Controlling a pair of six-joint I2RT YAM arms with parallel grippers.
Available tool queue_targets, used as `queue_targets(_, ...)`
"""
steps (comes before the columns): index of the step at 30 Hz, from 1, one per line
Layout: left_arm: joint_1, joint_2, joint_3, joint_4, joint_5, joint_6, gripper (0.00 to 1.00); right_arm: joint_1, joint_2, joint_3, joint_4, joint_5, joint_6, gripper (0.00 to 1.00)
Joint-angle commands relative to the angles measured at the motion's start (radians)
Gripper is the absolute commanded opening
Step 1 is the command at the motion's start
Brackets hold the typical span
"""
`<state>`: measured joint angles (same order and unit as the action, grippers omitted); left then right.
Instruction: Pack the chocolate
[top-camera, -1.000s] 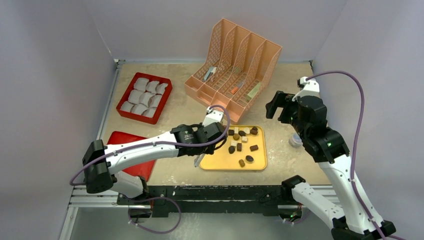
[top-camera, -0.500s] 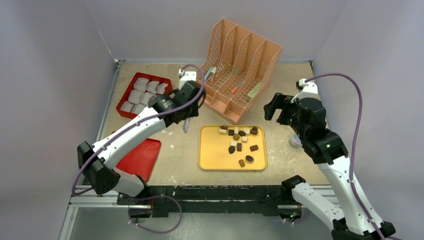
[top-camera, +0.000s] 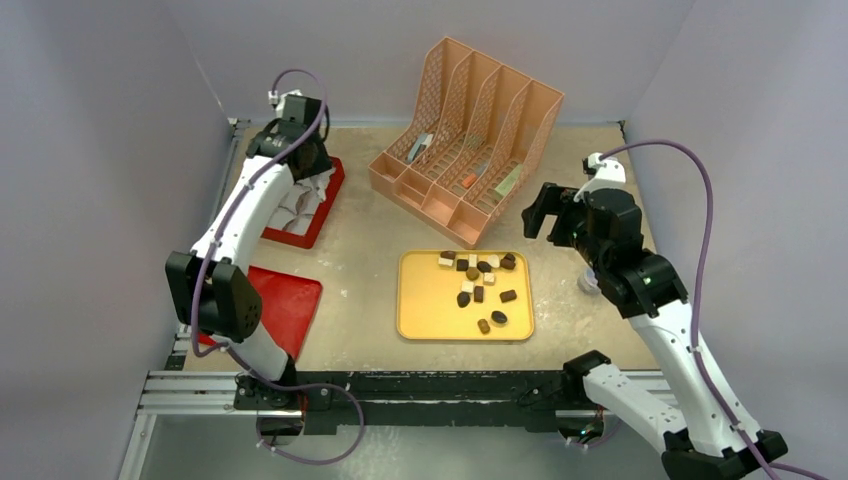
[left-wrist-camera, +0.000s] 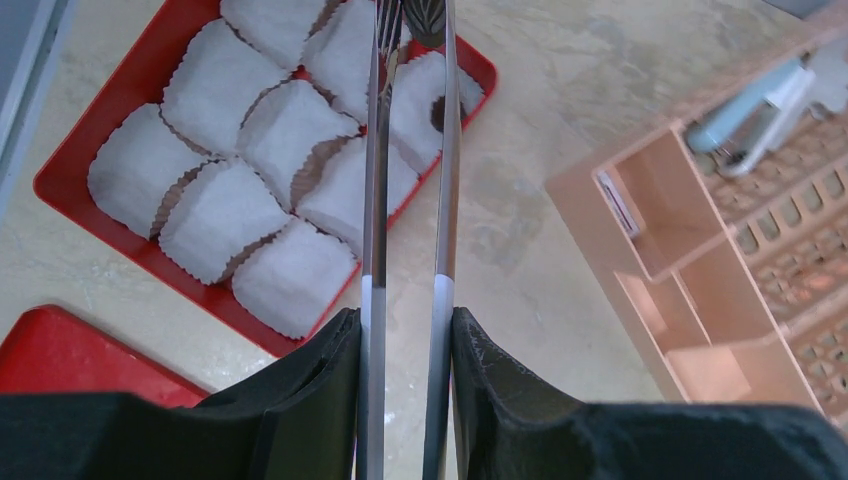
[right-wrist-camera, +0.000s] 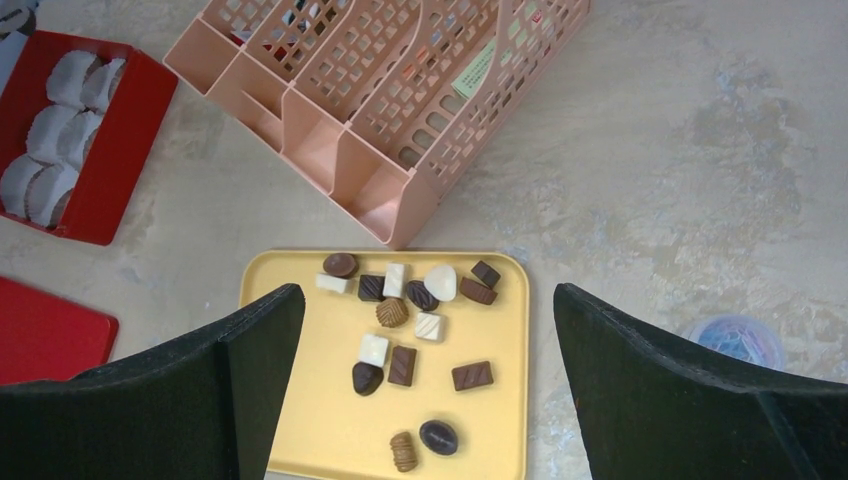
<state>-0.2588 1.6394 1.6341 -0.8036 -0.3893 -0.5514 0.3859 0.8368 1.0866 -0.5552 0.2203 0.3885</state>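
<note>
Far left, above the red box of white cup liners: left gripper, long thin fingers nearly together, pinching a dark chocolate piece at the tips. The tips hang over a liner by the box's rim. Centre: other chocolates lie loose on the yellow tray, mostly in its far half, nothing touching them. Right: right gripper raised off to the right of the tray, fingers wide apart, holding nothing.
</note>
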Motion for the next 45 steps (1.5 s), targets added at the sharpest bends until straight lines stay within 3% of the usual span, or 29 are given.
queue_targets(1, 0.126, 0.027, 0.035, 0.098, 0.145, 0.003, 0.21, -0.002, 0.006, 0.051, 0.014, 0.006, -0.014, 0.96)
queue_targets(12, 0.222, 0.111, -0.022, 0.120, 0.179, 0.015, 0.21, -0.002, 0.053, 0.062, 0.034, 0.011, -0.021, 0.96)
queue_targets(45, 0.228, 0.181, -0.032, 0.113, 0.217, 0.079, 0.38, -0.002, 0.046, 0.089, 0.019, 0.018, -0.030, 0.96)
